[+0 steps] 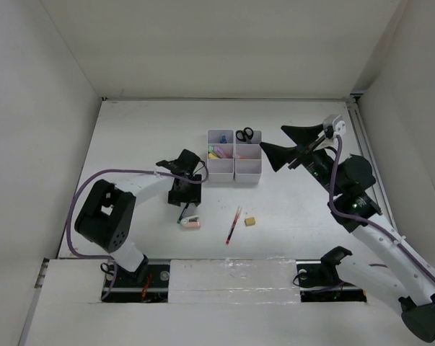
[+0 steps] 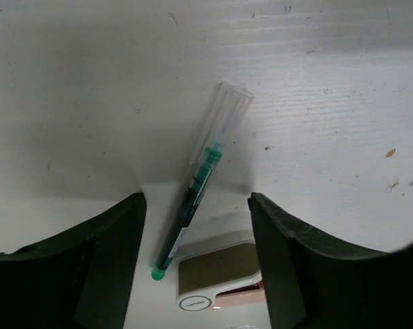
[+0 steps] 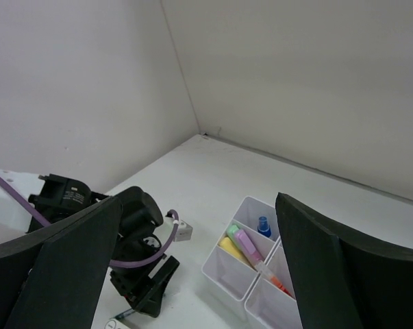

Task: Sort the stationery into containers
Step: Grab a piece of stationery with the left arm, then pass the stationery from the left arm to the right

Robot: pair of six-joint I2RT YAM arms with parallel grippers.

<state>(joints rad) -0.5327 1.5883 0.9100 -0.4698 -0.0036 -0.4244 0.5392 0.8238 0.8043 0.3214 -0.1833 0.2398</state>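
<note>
A: How is the left gripper (image 2: pixel 196 205) set?

B: It is held low over the desk (image 2: pixel 329 103) with its jaws apart, one on each side of the green pen (image 2: pixel 201 175). The pen is not touched. This straddle is judged to be the approach for a pinch across the barrel.

A: What is found just beside it?

B: The pink stapler (image 2: pixel 216 274) is seen at the pen's butt end. Whether the two touch cannot be told. It could be nudged by a careless squeeze.

A: And further out?

B: Well apart to the gripper's right, a red pen (image 1: pixel 234 225) and a tan eraser (image 1: pixel 250 221) are lying on the desk. The organiser (image 1: pixel 234 167) is placed ahead and to the right.

A: The count?

B: Four loose items are counted: two pens, one stapler and one eraser. Six compartments are counted, and at least three hold something. One pair of scissors (image 1: pixel 244 134), one blue-capped tube (image 3: pixel 263 226), one yellow tube (image 3: pixel 228 248) and one pink marker (image 3: pixel 247 245) are made out.

A: The right gripper (image 1: pixel 291 144)?

B: It is spread wide and empty, raised beyond the organiser, presumably parked clear of the work.
</note>
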